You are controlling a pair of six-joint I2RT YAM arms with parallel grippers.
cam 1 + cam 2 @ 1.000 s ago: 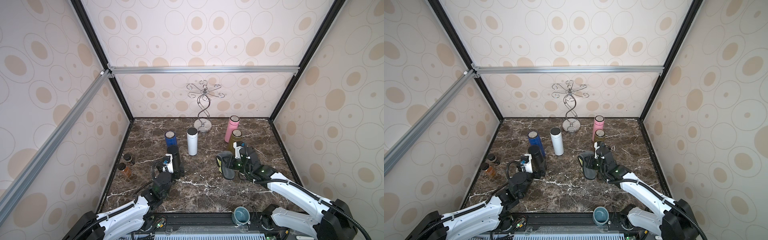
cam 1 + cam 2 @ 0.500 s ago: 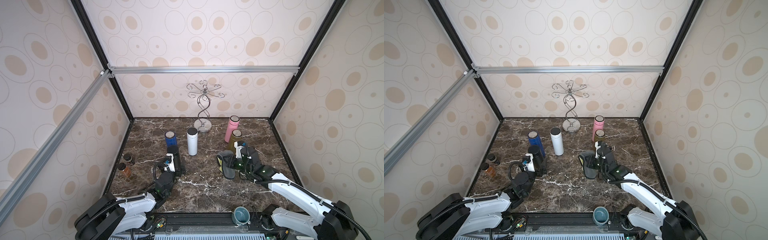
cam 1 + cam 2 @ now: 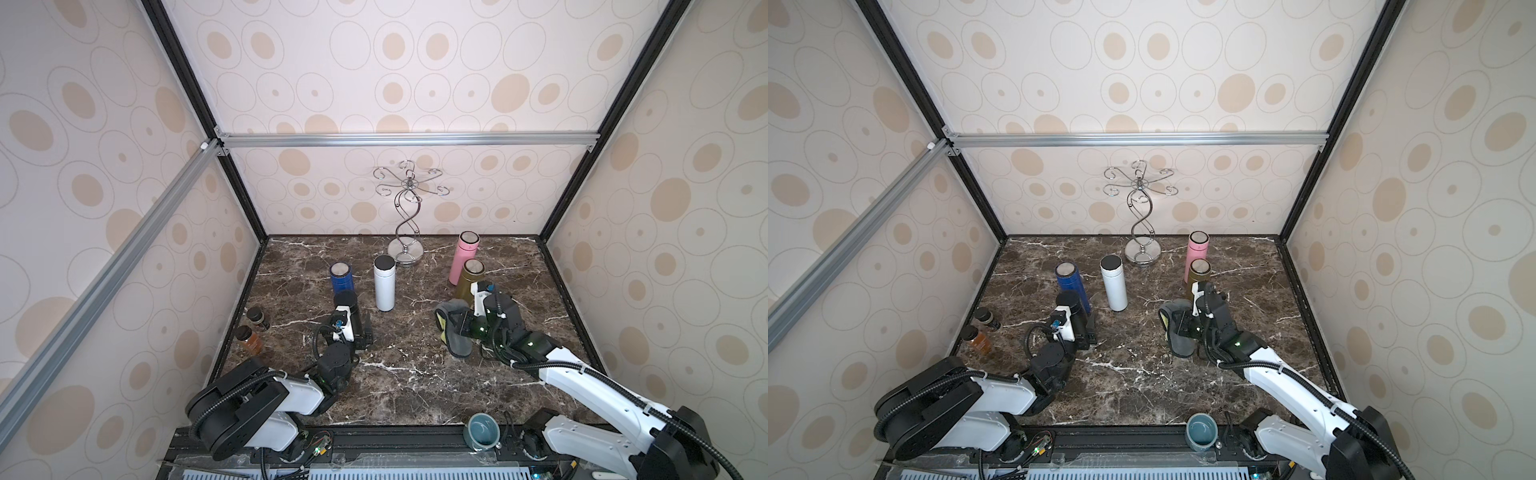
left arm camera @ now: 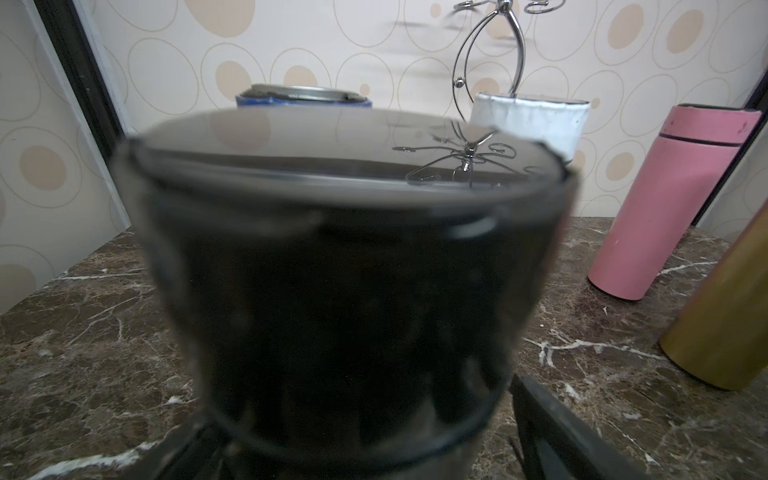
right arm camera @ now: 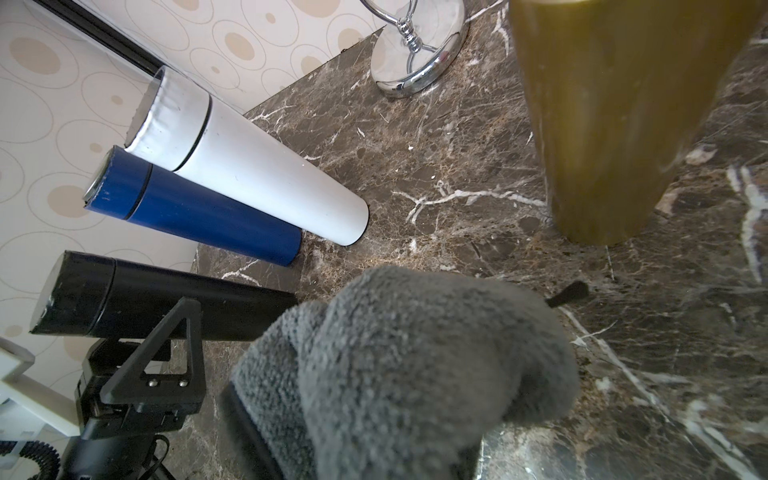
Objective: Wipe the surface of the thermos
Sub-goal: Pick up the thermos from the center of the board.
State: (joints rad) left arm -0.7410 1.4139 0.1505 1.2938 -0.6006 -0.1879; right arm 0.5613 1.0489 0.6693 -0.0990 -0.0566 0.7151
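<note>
- Left gripper [image 3: 356, 332] jaws apart, straddling the upright black thermos [image 3: 346, 300] at near left, just nearer than the blue thermos [image 3: 341, 277].
- Right gripper [image 3: 465, 326] clamped on the grey cloth [image 5: 407, 374], right of centre.
- Black thermos likely rigid, slick, tippy: clamp mid-body firmly.

1. Left wrist view: black thermos [image 4: 353, 270] blurred, base cut off. It hides most of blue thermos [image 4: 303, 99].
2. Right wrist view: grey cloth [image 5: 415, 374] fairly sharp, covers right gripper [image 3: 457, 328] jaws. Olive thermos [image 5: 615, 116] top cut off.
3. Left gripper [image 3: 358, 330] jaws: contact with black thermos not discernible.
</note>
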